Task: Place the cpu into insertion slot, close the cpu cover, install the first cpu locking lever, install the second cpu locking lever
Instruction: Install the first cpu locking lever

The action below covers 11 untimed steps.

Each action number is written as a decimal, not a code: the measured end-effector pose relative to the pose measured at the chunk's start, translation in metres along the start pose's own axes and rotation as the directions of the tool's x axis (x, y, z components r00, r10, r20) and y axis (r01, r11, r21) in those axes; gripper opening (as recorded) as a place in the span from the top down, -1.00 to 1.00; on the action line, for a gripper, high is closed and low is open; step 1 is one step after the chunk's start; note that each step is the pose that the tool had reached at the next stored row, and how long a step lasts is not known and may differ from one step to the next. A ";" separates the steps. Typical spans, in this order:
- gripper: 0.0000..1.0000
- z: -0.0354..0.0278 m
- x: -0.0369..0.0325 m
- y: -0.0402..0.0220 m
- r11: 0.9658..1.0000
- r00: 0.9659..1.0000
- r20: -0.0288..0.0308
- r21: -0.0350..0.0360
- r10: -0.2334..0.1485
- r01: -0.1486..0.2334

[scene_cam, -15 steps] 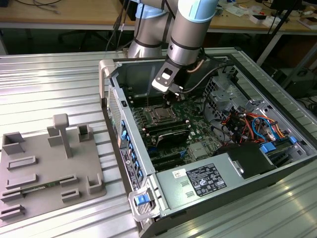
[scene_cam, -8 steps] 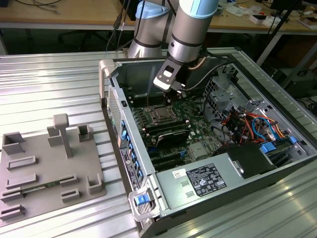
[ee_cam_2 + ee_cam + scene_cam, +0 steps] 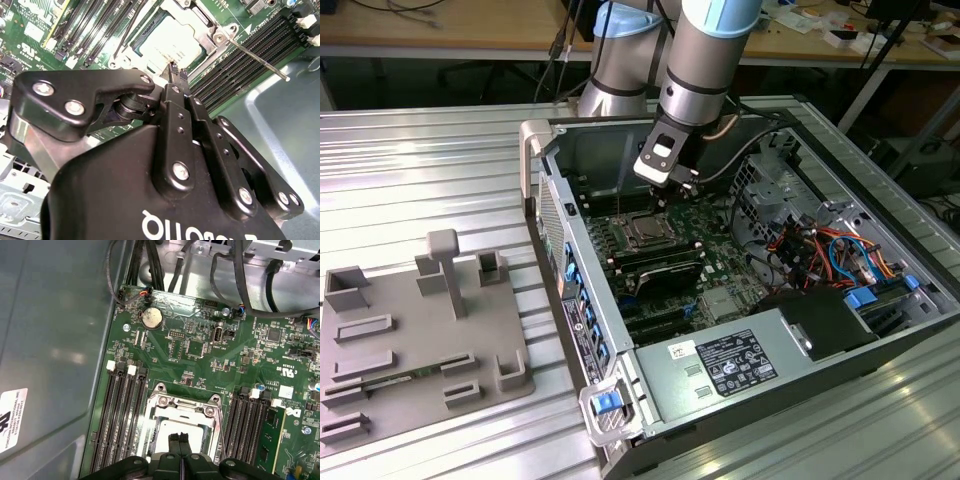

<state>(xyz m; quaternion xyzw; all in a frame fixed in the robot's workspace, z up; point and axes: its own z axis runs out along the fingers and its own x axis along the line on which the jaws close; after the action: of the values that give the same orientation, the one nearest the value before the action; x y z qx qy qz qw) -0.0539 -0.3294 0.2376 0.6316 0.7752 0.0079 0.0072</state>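
Observation:
The cpu (image 3: 167,44) (image 3: 172,427), with its silver-grey top, lies flat in the socket on the green board (image 3: 200,370). It covers the insertion slot. The shiny cpu cover (image 3: 184,406) (image 3: 202,24) lies down around it as a frame. One thin locking lever (image 3: 260,59) sticks out free from the socket's corner. My gripper (image 3: 176,75) (image 3: 178,438) hangs just above the cpu's edge, shut with nothing between its fingers. In the exterior view the gripper (image 3: 672,195) is inside the open computer case, just behind the cpu (image 3: 646,232).
Long black memory slots (image 3: 122,415) (image 3: 247,420) flank the socket on both sides. The case's grey wall (image 3: 55,340) runs close beside one bank. Cables (image 3: 820,250) and a power supply (image 3: 730,365) fill the case toward the exterior view's right. A grey fixture plate (image 3: 410,340) lies outside the case.

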 end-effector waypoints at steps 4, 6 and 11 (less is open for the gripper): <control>0.79 0.0000 0.0000 0.0000 1.000 1.000 0.000 0.000 0.000 0.000; 0.79 0.0000 0.0000 0.0000 1.000 1.000 0.000 0.000 0.000 0.000; 0.79 0.0000 0.0000 0.0000 1.000 1.000 0.000 0.000 -0.003 0.003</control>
<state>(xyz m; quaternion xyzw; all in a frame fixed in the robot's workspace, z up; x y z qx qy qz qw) -0.0539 -0.3294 0.2376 0.6304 0.7762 0.0079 0.0071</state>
